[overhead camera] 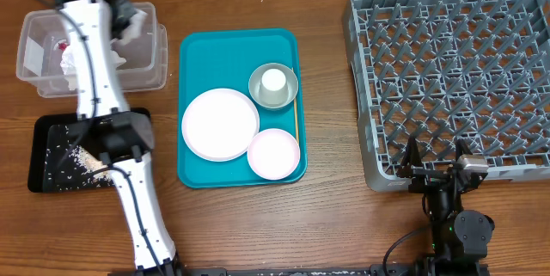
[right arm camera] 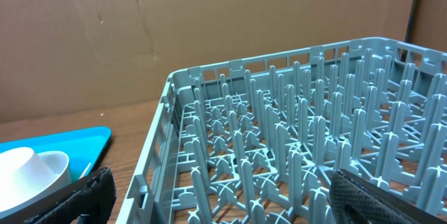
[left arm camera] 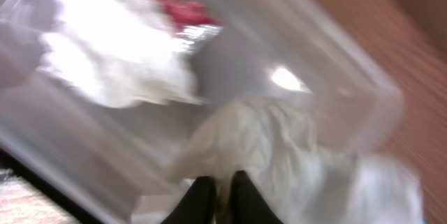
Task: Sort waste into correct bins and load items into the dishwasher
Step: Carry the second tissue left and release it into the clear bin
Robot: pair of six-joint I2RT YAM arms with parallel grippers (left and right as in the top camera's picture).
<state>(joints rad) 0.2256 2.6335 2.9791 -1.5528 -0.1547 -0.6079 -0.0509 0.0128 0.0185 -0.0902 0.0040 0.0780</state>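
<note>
Waste sorted: crumpled napkins (left arm camera: pixel 119 56) and a red wrapper (left arm camera: pixel 178 8) lie in the clear tub (overhead camera: pixel 30 52), far left; rice crumbs (overhead camera: pixel 86 160) sit in the black tray (overhead camera: pixel 43 151), near left.
Dishes left: the plate (overhead camera: pixel 220 124), pink dish (overhead camera: pixel 274 153), bowl (overhead camera: pixel 256 82) with the cup (overhead camera: pixel 273 81) inside it, and wooden stick (overhead camera: pixel 296 121) all sit on the teal tray (overhead camera: pixel 193 95); the rack (overhead camera: pixel 447 70), right, shows nothing loaded.
Left fingers (left arm camera: pixel 213 196): low over the tub, tips nearly together at a napkin; too blurred for me to tell whether I grip it.
Right fingers (overhead camera: pixel 436 171): spread wide, holding nothing, at the rack's near edge.
Hidden: my left arm covers part of the tub and the black tray; I see no brown lump.
</note>
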